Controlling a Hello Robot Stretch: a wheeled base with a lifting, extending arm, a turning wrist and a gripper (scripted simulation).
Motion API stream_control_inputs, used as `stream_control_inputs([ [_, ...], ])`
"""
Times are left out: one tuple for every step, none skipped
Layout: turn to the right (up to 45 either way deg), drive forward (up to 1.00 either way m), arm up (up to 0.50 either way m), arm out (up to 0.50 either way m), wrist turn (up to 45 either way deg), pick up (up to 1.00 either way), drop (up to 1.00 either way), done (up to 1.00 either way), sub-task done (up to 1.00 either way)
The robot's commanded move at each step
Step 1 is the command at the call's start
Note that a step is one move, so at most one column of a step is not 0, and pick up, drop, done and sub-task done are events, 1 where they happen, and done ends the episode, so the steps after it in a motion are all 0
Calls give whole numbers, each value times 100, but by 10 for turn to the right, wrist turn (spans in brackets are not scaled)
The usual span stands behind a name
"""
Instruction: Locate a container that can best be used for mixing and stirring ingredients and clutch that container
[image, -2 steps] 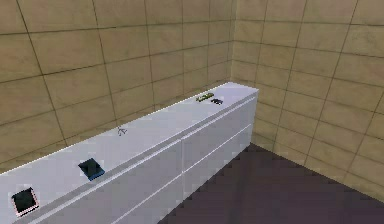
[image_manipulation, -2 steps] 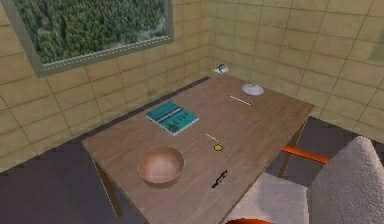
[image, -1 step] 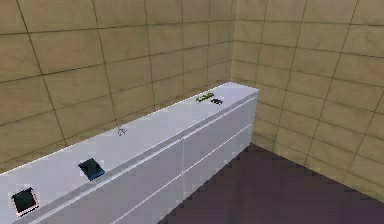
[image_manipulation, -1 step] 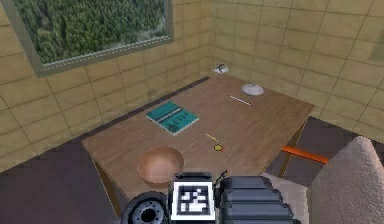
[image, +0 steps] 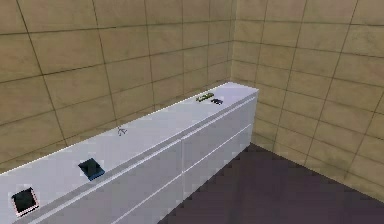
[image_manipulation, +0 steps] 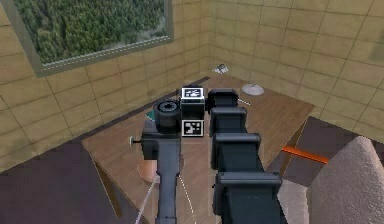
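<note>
A pale shallow round dish (image_manipulation: 253, 89), possibly a bowl, lies near the far end of a brown wooden table (image_manipulation: 270, 120) in the arm side view. A small grey thing (image_manipulation: 221, 69) sits beyond it by the tiled wall. My arm (image_manipulation: 235, 150) reaches out over the table, with two white marker squares (image_manipulation: 192, 96) at its end. The gripper (image_manipulation: 168, 195) has its dark body left of the squares, and its thin fingers run down toward the picture's bottom edge. Its far end is hard to make out, so I cannot tell whether it holds anything.
In the forward view a long white counter (image: 180, 150) runs along a tiled wall, bearing a dark teal square (image: 91, 167), a white-framed item (image: 24, 201) and small dark things (image: 210, 99). Dark floor lies right of it. A window (image_manipulation: 95, 30) and a grey rounded seat (image_manipulation: 345, 185) flank the table.
</note>
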Motion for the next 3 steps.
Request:
stream_control_inputs([
  [0,0,0,0,450,0,0,0,0],
  [0,0,0,0,450,0,0,0,0],
  [0,0,0,0,450,0,0,0,0],
])
